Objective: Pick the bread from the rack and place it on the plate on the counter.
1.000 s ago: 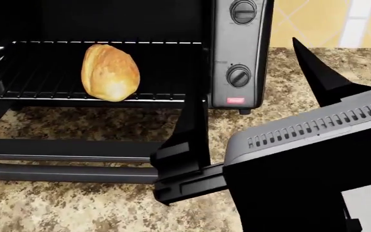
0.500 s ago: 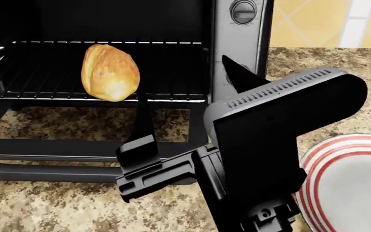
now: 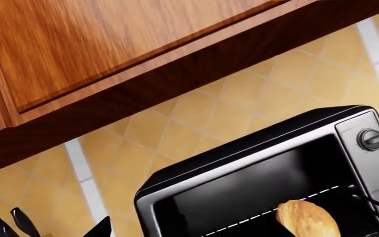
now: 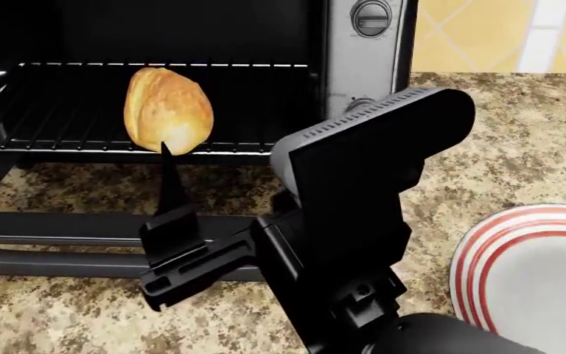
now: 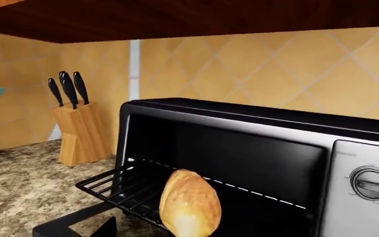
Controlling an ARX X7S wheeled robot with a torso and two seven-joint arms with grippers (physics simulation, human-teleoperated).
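I've swung my right gripper [image 4: 170, 214] leftward across the counter [image 4: 519, 140]; it's now just in front of the bread [image 4: 168, 109], which sits on the rack [image 4: 57, 110]. Jaws look spread, empty. Left gripper's out of view.

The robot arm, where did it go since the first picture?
The right gripper swung leftward across the counter to just in front of the bread, uncovering the plate. It has not grabbed anything. The bread sits unmoved on the rack.
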